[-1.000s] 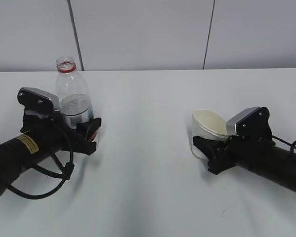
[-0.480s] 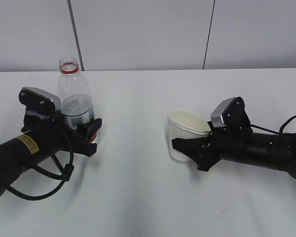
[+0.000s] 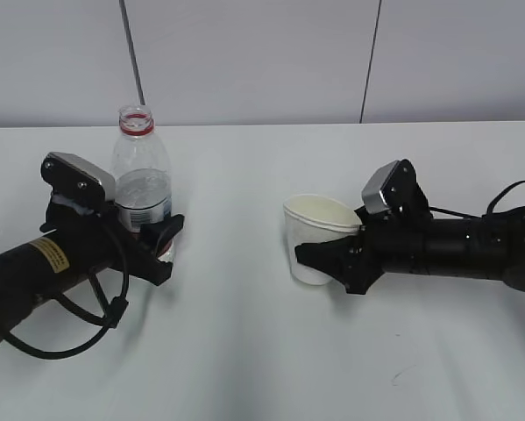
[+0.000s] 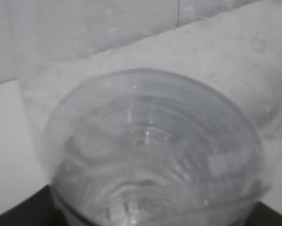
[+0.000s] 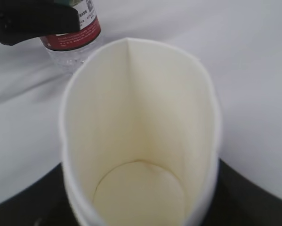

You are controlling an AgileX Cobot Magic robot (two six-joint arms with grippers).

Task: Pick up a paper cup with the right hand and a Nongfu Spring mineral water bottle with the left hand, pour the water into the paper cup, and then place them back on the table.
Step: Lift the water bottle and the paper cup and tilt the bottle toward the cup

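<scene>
The Nongfu Spring mineral water bottle, clear with a red neck ring and no cap, stands upright on the left, partly filled with water. My left gripper is shut on its lower body. In the left wrist view the bottle fills the frame, blurred. The paper cup, cream inside, is at the table's middle right, its rim squeezed oval. My right gripper is shut on it. In the right wrist view I look into the empty cup, with the bottle's red label beyond it at upper left.
The white table spreads under both arms. A grey panelled wall runs along the far edge. The left arm's black cable loops over the table at the lower left.
My right gripper has carried the cup leftward toward the middle and turned it more upright. My left gripper has shifted the bottle slightly to the right.
</scene>
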